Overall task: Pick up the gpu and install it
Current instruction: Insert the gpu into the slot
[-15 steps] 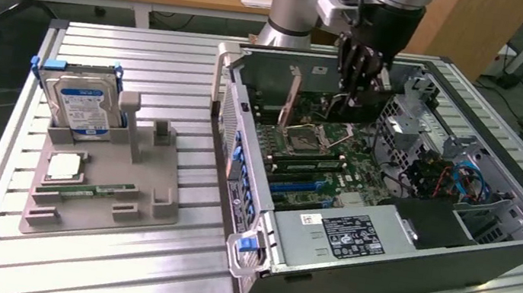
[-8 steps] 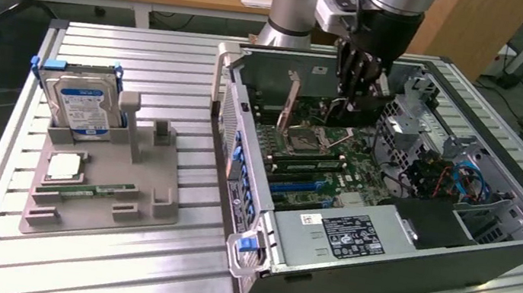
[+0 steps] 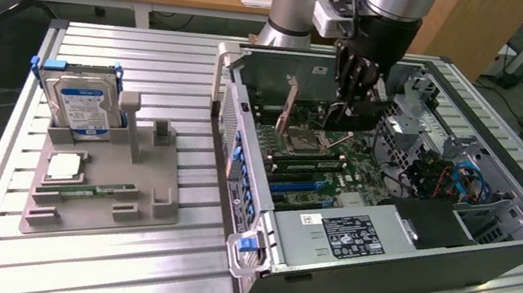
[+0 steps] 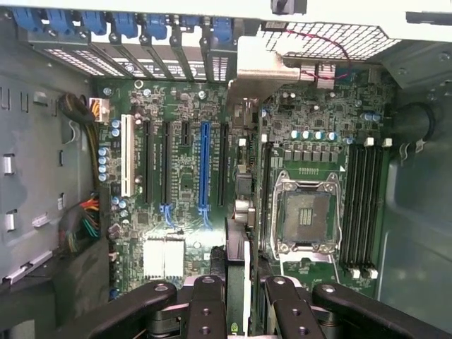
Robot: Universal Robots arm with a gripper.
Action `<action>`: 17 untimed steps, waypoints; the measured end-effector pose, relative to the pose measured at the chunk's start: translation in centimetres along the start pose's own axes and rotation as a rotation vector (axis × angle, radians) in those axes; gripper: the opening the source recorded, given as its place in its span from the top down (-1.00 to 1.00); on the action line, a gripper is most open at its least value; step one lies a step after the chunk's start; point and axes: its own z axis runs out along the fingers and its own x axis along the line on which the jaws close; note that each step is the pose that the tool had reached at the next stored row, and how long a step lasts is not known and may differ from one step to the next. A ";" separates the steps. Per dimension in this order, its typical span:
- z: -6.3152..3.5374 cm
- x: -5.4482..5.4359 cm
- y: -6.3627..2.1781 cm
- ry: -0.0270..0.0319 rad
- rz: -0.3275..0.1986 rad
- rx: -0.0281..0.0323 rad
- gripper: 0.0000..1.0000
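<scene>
Hand: the hand (image 4: 240,305) pinches the gpu (image 4: 236,263) between its two fingers, inside the open case; in the exterior view it (image 3: 355,102) hangs low over the board.
Gpu: edge-on to the wrist camera, a thin dark card running away from the fingers, its silvery bracket (image 4: 265,70) at the far end near the rear slot openings.
Step in hand: picking up looks done; the card is being brought to the board, and I cannot tell whether its lower edge touches a slot.
Seating calls for: the card's edge parallel to and right over one long slot, such as the blue slot (image 4: 205,169) just beside it, with the bracket meeting the rear wall squarely.
Motherboard (image 4: 183,183): an empty CPU socket (image 4: 305,212) and memory slots (image 4: 364,212) lie beside the card.
Computer case (image 3: 376,285): lies open on its side and holds the board, cables and a labelled power supply (image 3: 357,233).
Grey fixture (image 3: 126,166): on the worktop (image 3: 122,265), to the exterior view's left of the case; holds an upright hard drive (image 3: 85,110) and a green RAM stick (image 3: 96,189).
</scene>
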 end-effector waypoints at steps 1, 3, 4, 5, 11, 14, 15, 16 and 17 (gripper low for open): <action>0.03 0.1 0.02 0.0000 0.000 0.0000 0.47; 0.06 0.3 0.04 -0.0001 0.001 0.0000 0.47; 0.07 0.4 0.05 -0.0001 0.001 0.0000 0.47; 0.10 0.5 0.07 -0.0002 0.001 0.0000 0.47; 0.43 0.5 1.16 0.0000 0.001 0.0000 0.47; 0.51 0.7 1.42 -0.0002 0.001 0.0000 0.47; 0.52 0.8 1.45 -0.0001 0.001 0.0000 0.47; 0.53 1.0 1.47 0.0000 0.001 0.0000 0.47; 0.54 1.2 1.49 -0.0001 0.001 0.0000 0.47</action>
